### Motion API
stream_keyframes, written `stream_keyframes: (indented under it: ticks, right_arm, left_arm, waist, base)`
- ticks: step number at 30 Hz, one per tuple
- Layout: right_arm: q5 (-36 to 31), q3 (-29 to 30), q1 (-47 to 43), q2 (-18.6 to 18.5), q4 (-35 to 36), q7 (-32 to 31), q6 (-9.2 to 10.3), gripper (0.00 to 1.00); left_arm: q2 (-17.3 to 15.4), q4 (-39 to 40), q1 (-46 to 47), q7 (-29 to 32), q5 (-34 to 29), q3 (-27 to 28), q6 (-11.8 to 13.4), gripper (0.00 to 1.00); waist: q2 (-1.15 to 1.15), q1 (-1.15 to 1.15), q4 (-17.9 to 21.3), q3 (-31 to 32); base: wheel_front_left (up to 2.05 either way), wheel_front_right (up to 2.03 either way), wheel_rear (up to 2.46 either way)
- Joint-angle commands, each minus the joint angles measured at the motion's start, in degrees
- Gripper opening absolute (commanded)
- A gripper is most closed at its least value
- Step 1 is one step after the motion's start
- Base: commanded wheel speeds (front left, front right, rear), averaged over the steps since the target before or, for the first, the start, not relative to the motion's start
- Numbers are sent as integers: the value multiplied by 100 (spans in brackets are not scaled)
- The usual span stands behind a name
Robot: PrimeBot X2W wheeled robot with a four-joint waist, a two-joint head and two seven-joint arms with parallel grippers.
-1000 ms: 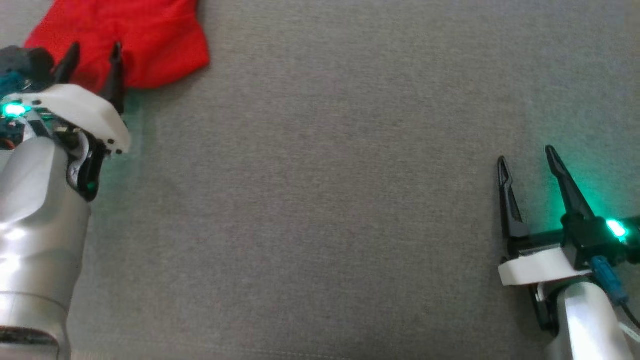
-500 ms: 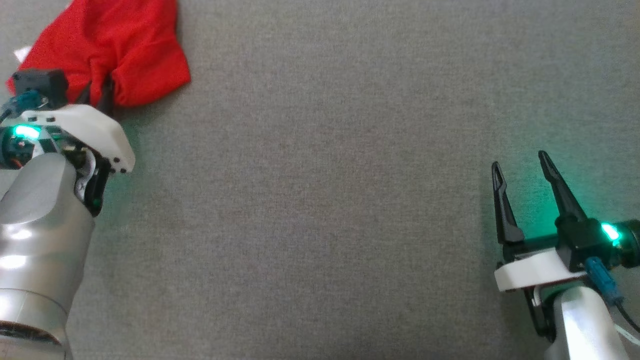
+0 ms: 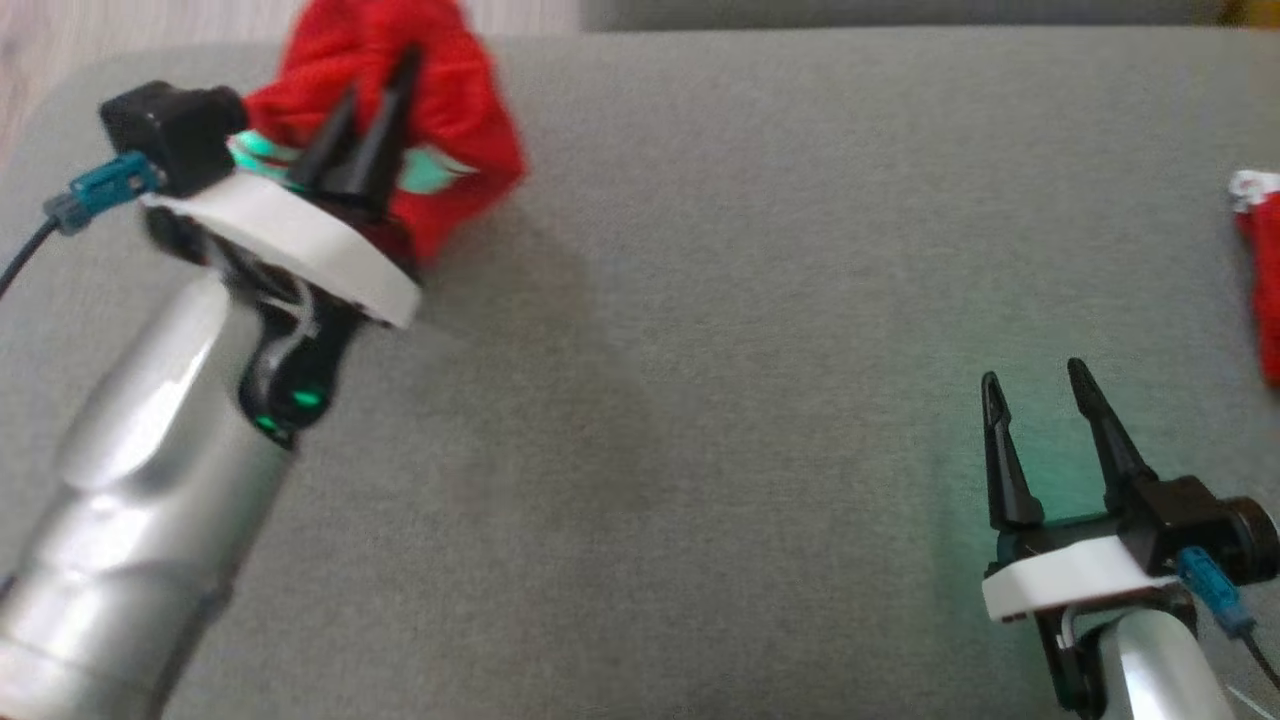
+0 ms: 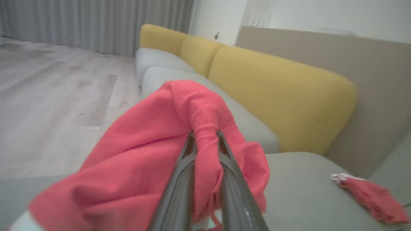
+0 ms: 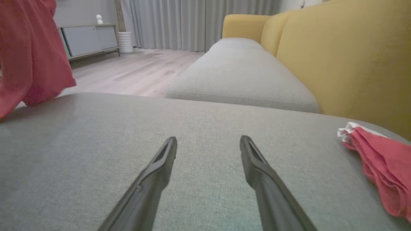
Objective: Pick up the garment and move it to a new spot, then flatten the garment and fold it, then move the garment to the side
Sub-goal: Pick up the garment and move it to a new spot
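Dangling over the left of the sofa (image 3: 700,350), the garment (image 3: 460,110) is pinched by the left end effector (image 3: 375,85); right end effector (image 3: 1033,373) hangs spread over its right.

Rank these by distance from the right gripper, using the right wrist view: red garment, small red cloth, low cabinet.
From the right gripper:
1. small red cloth, lying on the cushion to the gripper's right.
2. red garment, hanging at the cushion's far left edge.
3. low cabinet, far back, at the upper left of the view.
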State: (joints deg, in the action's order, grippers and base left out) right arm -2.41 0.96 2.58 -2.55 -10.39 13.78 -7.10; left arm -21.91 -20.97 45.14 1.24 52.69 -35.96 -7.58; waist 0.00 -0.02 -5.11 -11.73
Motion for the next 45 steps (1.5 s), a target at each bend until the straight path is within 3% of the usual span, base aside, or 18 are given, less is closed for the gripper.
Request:
stream_keyframes:
  ticks: [1,4,6,10,14,19,25,31,32,33,34,38,41,45]
  right_arm:
    - [52,-140,1,-32,121,80,-39,100]
    - [172,-185,41,-32,32,104,-39,100]
    - [246,-231,82,-32,-16,113,-39,100]
    - [420,-327,156,-32,0,119,-39,100]
    - [571,-403,184,-32,46,120,-39,100]
    - [735,-441,245,-32,77,121,-39,100]
    - [869,-486,294,-32,70,121,-39,100]
    - [900,-527,360,-32,71,121,-39,100]
    - [901,-550,373,-32,67,121,-39,100]
    - [903,-570,385,-32,62,121,-39,100]
    - [904,-582,392,-32,58,121,-39,100]
    - [870,-557,350,-32,27,121,-39,100]
    - [789,-501,307,-32,6,121,-39,100]
    - [674,-359,243,-32,54,121,-39,100]
  left_arm:
    - [-200,384,156,65,127,185,9,0]
    - [-69,1575,-270,533,800,171,87,0]
    - [16,2376,-585,866,1253,120,285,0]
    - [183,3672,-1132,1360,2050,36,893,0]
    - [333,4311,-1501,1600,2637,67,1549,0]
    - [200,3893,-1675,1545,2747,376,2159,0]
    - [-47,2089,-1543,1079,2547,978,2531,0]
    - [-189,244,-996,760,2218,1145,2512,0]
    - [-195,-21,-919,691,2178,1167,2492,8]
    - [-200,-252,-860,638,2133,1164,2450,33]
    - [-202,-434,-818,590,2086,1141,2376,98]
    - [-240,-818,-786,438,1886,961,1881,100]
    - [-373,-808,-906,-35,1585,879,1556,100]
    - [-485,-616,-1179,-733,1223,833,1371,100]
  waist:
    - [0,2,197,184]
    - [0,2,430,285]
    - [0,2,618,307]
    - [0,2,1004,249]
    - [0,2,1391,129]
    - [0,2,1840,-48]
    - [0,2,2199,-251]
    - [0,2,2302,-409]
    - [0,2,2307,-420]
    - [0,2,2311,-426]
    - [0,2,2306,-424]
    - [0,2,2197,-346]
    - [0,2,2078,-216]
    - [0,2,1908,-54]
  base:
    - [0,0,0]
    - [0,0,0]
    - [0,0,0]
    - [0,0,0]
    - [0,0,0]
    - [0,0,0]
    - [0,0,0]
    - [0,0,0]
    - [0,0,0]
    - [0,0,0]
    - [0,0,0]
    - [0,0,0]
    - [0,0,0]
    - [0,0,0]
